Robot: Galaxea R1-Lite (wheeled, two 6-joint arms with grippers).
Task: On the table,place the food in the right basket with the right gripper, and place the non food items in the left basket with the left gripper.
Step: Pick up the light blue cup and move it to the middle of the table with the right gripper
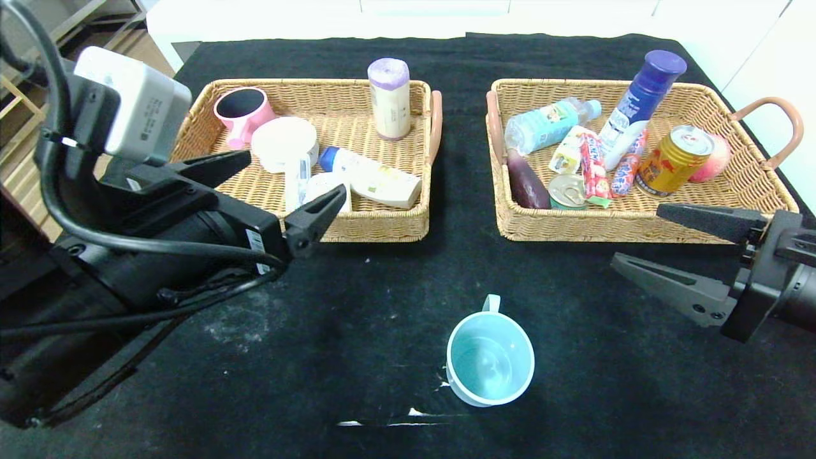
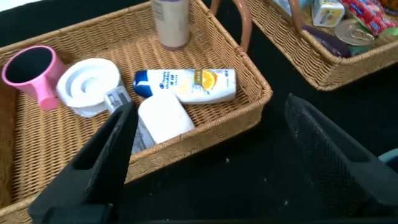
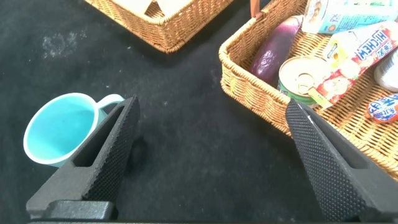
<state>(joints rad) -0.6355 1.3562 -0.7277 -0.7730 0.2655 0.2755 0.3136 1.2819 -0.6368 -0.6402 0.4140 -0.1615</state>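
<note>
Teal mug point(image 1: 489, 359) stands upright alone on the black-clothed bench point(image 1: 331, 331), handle toward the baskets. Above the near edge of the left basket point(image 1: 382, 231) hangs the left end effector point(image 1: 280, 191), fingers spread wide and grasping nothing; below it lie a white soap-like block point(image 2: 163, 118), a shampoo bottle point(image 2: 186, 85) and a pink mug point(image 1: 242, 113). By the right basket point(image 1: 637, 226), the right end effector point(image 1: 634, 236) also gapes empty. That basket holds a water bottle point(image 1: 548, 124), candy pack point(image 1: 593, 167) and gold can point(image 1: 676, 159).
</note>
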